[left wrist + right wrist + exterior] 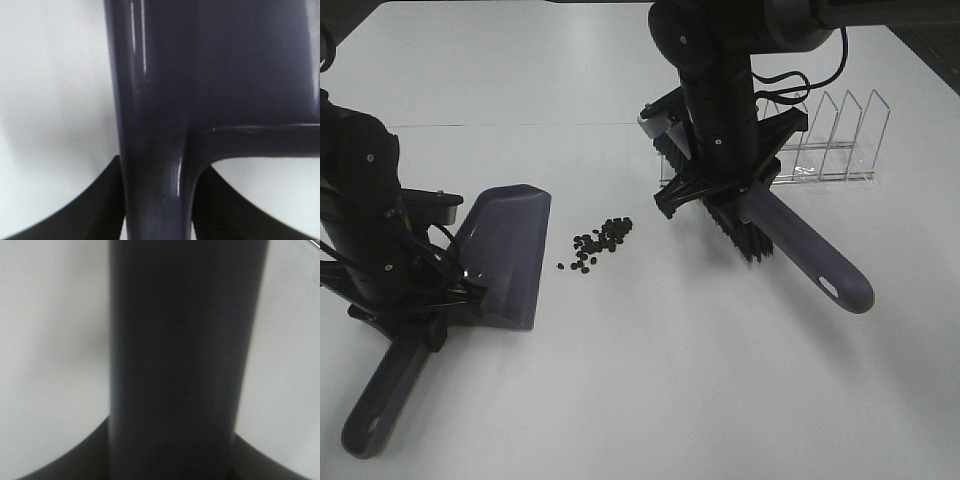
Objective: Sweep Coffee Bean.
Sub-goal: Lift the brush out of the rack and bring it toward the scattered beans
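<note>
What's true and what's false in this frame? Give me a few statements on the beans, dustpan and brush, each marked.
1. The coffee beans lie on the table between the dustpan and the brush. True.
2. Some beans are already in the dustpan. False: none show in the pan; the whole scatter sits on the table off its open edge.
3. The left gripper is shut on the dustpan's handle. True.
4. The brush lies loose on the table. False: the right gripper is shut on its handle and holds it at a slant.
5. A clear rack stands beyond the brush, on the right of the high view. True.
</note>
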{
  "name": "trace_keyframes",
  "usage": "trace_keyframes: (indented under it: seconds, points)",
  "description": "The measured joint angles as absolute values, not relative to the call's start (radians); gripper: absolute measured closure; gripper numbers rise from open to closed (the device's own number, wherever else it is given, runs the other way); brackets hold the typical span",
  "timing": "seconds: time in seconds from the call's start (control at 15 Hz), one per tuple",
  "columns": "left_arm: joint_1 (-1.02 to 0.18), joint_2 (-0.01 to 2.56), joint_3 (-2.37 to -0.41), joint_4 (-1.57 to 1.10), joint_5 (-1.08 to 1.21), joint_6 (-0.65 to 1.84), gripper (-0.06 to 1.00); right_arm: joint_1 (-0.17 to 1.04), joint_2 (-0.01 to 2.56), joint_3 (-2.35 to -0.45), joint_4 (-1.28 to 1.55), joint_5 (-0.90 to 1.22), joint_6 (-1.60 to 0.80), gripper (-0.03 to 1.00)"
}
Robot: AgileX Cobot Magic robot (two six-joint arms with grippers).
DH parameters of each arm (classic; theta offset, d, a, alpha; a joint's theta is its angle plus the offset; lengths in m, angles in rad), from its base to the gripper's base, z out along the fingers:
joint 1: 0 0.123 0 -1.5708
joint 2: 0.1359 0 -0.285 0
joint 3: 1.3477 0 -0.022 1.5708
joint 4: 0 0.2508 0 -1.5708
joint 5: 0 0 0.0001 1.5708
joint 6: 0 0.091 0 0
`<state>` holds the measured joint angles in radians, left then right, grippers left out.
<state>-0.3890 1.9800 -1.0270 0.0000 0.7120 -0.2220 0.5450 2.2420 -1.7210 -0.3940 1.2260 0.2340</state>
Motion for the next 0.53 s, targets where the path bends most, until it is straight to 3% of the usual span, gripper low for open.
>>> trace_keyframes:
  seconds: [0.53]
  points:
    - [-0.392, 2.031, -1.107, 0.017, 0.817, -0.222, 0.62, 0.545, 2.354, -1.815, -0.328, 1.224, 0.261, 0.65]
